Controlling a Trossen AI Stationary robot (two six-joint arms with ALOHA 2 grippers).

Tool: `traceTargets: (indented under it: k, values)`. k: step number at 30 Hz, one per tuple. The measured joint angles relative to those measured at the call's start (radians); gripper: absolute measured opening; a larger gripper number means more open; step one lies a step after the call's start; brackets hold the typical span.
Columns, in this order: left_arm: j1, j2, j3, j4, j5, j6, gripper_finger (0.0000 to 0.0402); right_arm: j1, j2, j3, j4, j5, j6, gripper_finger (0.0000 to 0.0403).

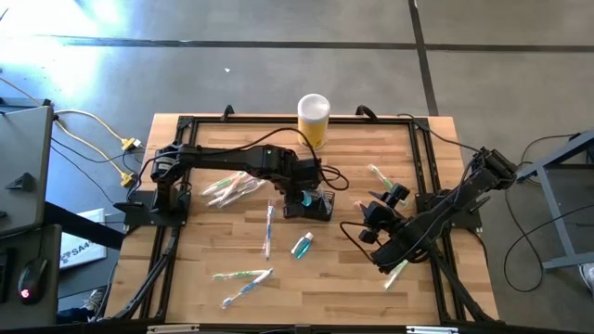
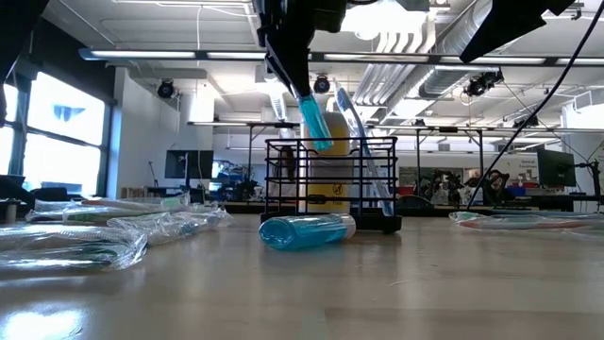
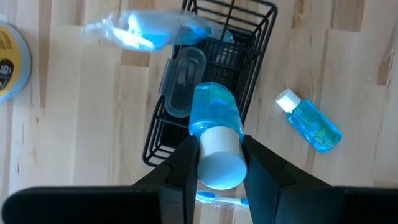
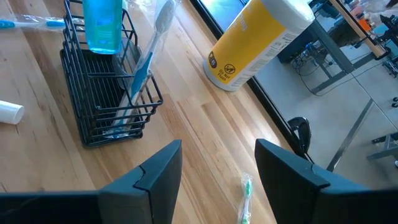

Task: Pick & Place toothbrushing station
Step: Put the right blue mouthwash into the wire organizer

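The toothbrushing station, a black wire caddy (image 1: 313, 206) (image 3: 211, 81), stands on the wooden table near its middle. A wrapped toothbrush (image 4: 146, 62) leans inside it, head up. My left gripper (image 1: 302, 190) (image 3: 219, 168) is above the caddy, shut on a blue bottle with a white cap (image 2: 311, 118). The bottle's lower end (image 4: 102, 40) dips just past the caddy's top rim. My right gripper (image 4: 217, 180) (image 1: 369, 221) stands open to the caddy's right, with nothing between its fingers. My left gripper pinches the blue bottle at its white cap (image 3: 217, 155) between its two fingers (image 3: 183, 168), one on each side. The fingers come from above, slanting down. The bottle hangs tilted below them, cap up, clear of the table.
A second blue bottle (image 1: 302, 245) (image 2: 307, 229) lies on the table just in front of the caddy. A yellow cylinder with a white lid (image 1: 314, 119) stands behind it. Wrapped toothbrushes lie at the left (image 1: 227, 190), middle (image 1: 269, 227), front (image 1: 241, 276) and right (image 1: 379, 174).
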Motion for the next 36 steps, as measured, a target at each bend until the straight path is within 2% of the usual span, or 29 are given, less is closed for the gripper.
traceTargets:
  k: [10,22,36]
  values:
    - [0.0,0.0,-0.012,0.01,0.003,-0.014,0.0087,0.0,0.0,0.0,0.0,0.001,0.0,0.0195]
    - [0.003,0.08,-0.011,0.002,0.048,-0.027,0.0087,0.0,0.0,0.0,0.008,0.008,-0.001,0.0195]
    - [0.02,0.096,0.004,0.002,0.071,-0.052,0.0094,0.0,0.001,0.0,0.008,0.017,-0.001,0.0195]
